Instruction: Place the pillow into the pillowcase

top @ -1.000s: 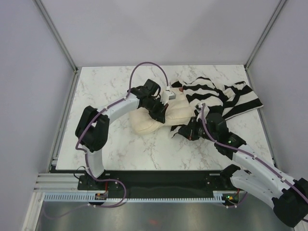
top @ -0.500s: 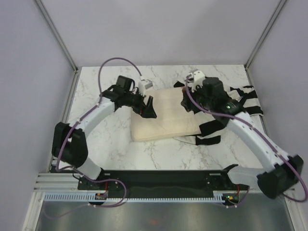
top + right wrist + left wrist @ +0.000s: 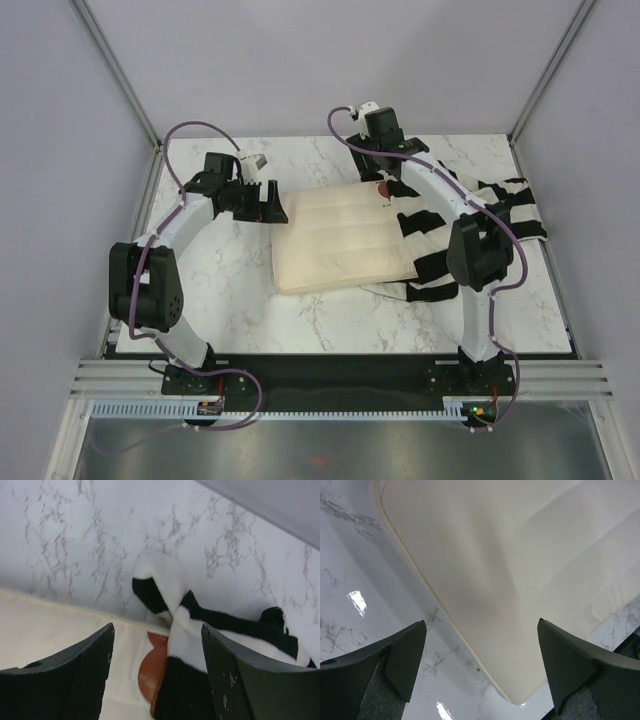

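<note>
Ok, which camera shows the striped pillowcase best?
Top external: the pillowcase shows most fully there, though the right arm crosses it. Right wrist catches only one bunched corner; left wrist shows just the pillow.

The left pincer [image 3: 480, 630] is stretched far out, wide open, and holds nothing. The right pincer [image 3: 156, 630] is stretched far out too, wide open and empty.

High rear overview — two close wrist views facing down, all sharing the pillow [image 3: 340, 240]

One pillow [image 3: 345, 240], one pillowcase [image 3: 515, 205], two arms [image 3: 170, 225], one table [image 3: 230, 290]
</note>
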Available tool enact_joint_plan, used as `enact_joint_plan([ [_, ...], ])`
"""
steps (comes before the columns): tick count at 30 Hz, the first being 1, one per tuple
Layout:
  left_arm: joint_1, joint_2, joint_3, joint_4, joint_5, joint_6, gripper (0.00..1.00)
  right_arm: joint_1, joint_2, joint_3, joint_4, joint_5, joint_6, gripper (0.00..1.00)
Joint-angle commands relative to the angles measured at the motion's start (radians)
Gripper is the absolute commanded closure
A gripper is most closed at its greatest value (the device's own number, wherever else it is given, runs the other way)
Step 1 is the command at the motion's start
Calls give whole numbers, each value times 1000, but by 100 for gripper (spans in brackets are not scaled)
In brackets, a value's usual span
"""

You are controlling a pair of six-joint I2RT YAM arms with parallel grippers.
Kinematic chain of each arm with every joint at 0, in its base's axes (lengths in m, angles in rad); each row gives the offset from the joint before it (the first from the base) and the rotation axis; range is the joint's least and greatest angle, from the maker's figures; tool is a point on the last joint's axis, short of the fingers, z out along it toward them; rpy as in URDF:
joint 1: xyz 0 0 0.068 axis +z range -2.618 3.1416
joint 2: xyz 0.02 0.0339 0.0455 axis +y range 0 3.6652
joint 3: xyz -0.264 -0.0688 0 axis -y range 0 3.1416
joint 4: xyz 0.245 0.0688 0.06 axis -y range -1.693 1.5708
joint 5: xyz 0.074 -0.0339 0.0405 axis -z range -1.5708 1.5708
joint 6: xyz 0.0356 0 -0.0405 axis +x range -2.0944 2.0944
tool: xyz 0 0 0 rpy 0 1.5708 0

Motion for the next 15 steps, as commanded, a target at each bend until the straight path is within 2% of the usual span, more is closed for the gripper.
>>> enact_joint_plan([
  [1,-6,14,11,47,-34,-41,0,-6,140,146,25,103,-81,25],
  [6,-4,53,-1,60,-16,-87,0,-33,264,227,25,40,-130,18],
  [12,14,122,-22,142,38,-190,0,-64,341,254,24,-47,-145,18],
  [14,16,146,-22,156,44,-198,0,-73,360,256,22,-89,-145,24],
  [15,16,155,-21,168,47,-201,0,-79,364,265,21,-97,-141,34],
])
